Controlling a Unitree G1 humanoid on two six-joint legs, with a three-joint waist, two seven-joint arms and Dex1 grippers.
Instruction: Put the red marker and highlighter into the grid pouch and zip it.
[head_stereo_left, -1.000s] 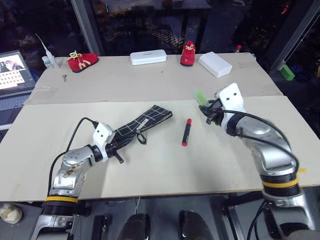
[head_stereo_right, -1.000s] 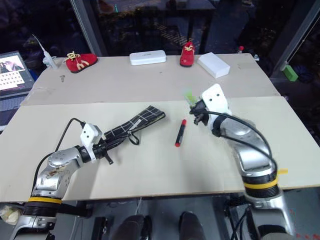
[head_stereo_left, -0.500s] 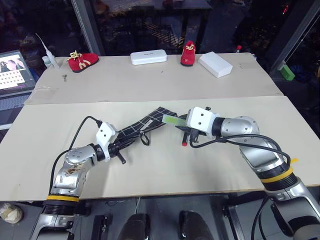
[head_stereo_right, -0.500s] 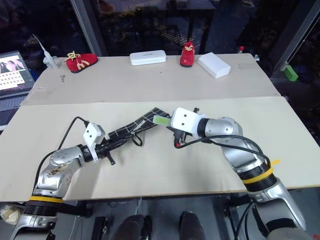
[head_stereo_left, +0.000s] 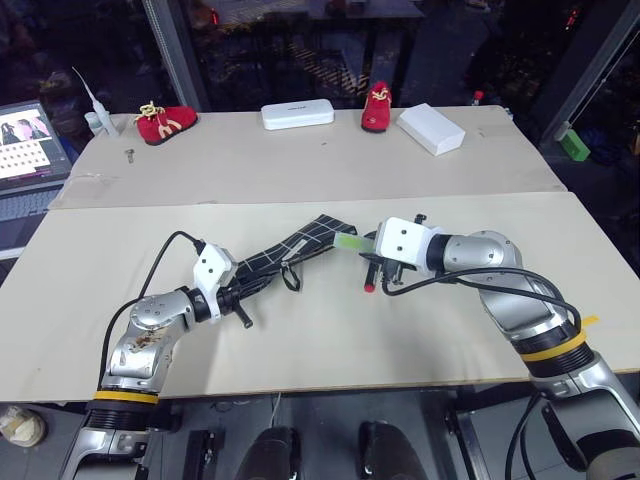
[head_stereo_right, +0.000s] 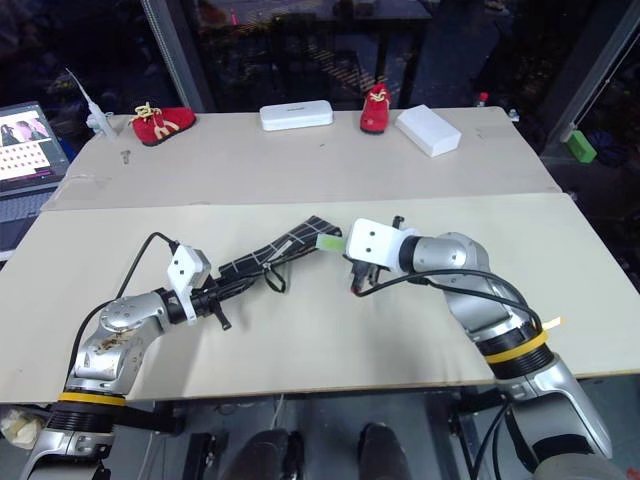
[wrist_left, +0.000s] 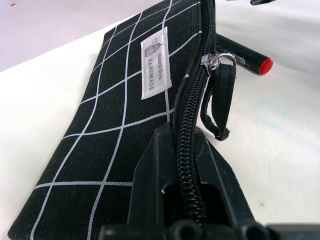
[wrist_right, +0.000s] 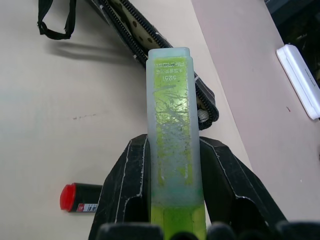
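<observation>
On the left edge of the worktop (head_stereo_left: 300, 330), an open laptop (head_stereo_left: 30, 140) rests just beside the cardboard surface. Near the far left corner lies a red shoe (head_stereo_left: 163, 122) with a small white bottle (head_stereo_left: 93, 120) next to it.

Toward the front left, the left gripper (head_stereo_left: 238, 296) has its two black fingers fully closed on the zip edge at one end of the grid pouch (head_stereo_left: 295, 243). The left wrist view shows the zip teeth running between the fingers, the white label (wrist_left: 154, 62) on the fabric face, and the black zip-pull loop (wrist_left: 218, 105) hanging to the side. The pouch extends from the gripper diagonally toward the middle of the worktop, with its far end raised off the surface.

At the middle of the worktop, the right gripper (head_stereo_left: 372, 252) is clamped on the highlighter (head_stereo_left: 353, 242), fingers partly closed against its two sides. The highlighter's free end points at the open far end of the pouch, close to the zip opening; whether they touch cannot be determined. The red marker (head_stereo_left: 369, 281) lies flat on the worktop directly under the right gripper, partly hidden by it.

Along the far edge sit a white rectangular case (head_stereo_left: 297, 114), a second red shoe (head_stereo_left: 376, 106), and a white box (head_stereo_left: 430, 128).
</observation>
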